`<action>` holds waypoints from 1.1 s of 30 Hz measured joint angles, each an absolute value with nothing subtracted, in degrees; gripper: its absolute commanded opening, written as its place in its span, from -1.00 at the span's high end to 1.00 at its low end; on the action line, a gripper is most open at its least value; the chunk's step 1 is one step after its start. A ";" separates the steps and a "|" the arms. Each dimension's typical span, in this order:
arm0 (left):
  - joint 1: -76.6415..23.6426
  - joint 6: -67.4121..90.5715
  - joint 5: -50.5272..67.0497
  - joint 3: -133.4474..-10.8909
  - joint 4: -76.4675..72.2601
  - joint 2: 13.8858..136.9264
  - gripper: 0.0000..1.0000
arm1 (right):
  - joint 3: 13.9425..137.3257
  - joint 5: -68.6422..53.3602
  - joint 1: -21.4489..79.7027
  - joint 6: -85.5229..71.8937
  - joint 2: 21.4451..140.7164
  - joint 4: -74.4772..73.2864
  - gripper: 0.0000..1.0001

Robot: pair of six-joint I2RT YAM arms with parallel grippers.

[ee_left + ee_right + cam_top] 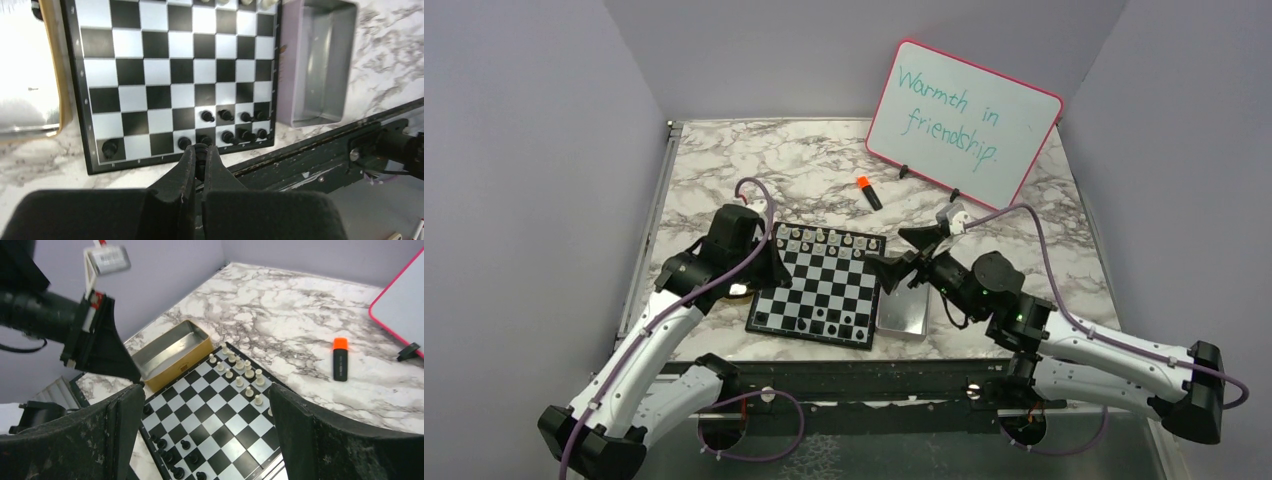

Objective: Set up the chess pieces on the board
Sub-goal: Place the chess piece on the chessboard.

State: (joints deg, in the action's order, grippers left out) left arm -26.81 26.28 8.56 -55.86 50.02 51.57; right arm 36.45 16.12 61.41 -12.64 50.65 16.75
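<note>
The board (819, 285) lies between my arms; the left wrist view looks down on the board (150, 75). Pale chess pieces (240, 372) stand along its far rows, also seen from above (819, 238). Several black chess pieces (235, 125) stand in its near rows towards the right. My left gripper (201, 148) is shut on a black chess piece (201, 153), held above the board's left side. From above, the left gripper (769, 270) hangs at the board's left side. My right gripper (206, 390) is wide open and holds nothing; it hovers over the board's right edge (902, 252).
A gold tray (172, 352) sits against the board's left side, a silver metal tray (320, 65) against its right. An orange-capped marker (869, 192) lies behind the board. A pink-framed whiteboard (964, 120) leans at the back right. A dark rail (854, 375) runs along the near edge.
</note>
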 measured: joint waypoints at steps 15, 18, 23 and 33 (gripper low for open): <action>-27.99 37.28 0.08 -42.83 51.68 45.93 1.00 | 31.66 21.08 61.41 -8.64 40.03 12.38 -1.00; -28.45 38.68 -0.14 -41.36 51.20 47.20 1.00 | 31.18 21.76 61.41 -8.12 38.52 12.23 -1.00; -29.63 41.23 -0.27 -39.53 48.45 48.73 1.00 | 30.15 22.63 61.41 -7.20 36.27 12.27 -1.00; -32.82 46.11 -1.67 -36.82 45.19 50.98 1.00 | 28.67 23.68 61.41 -5.32 32.56 11.84 -1.00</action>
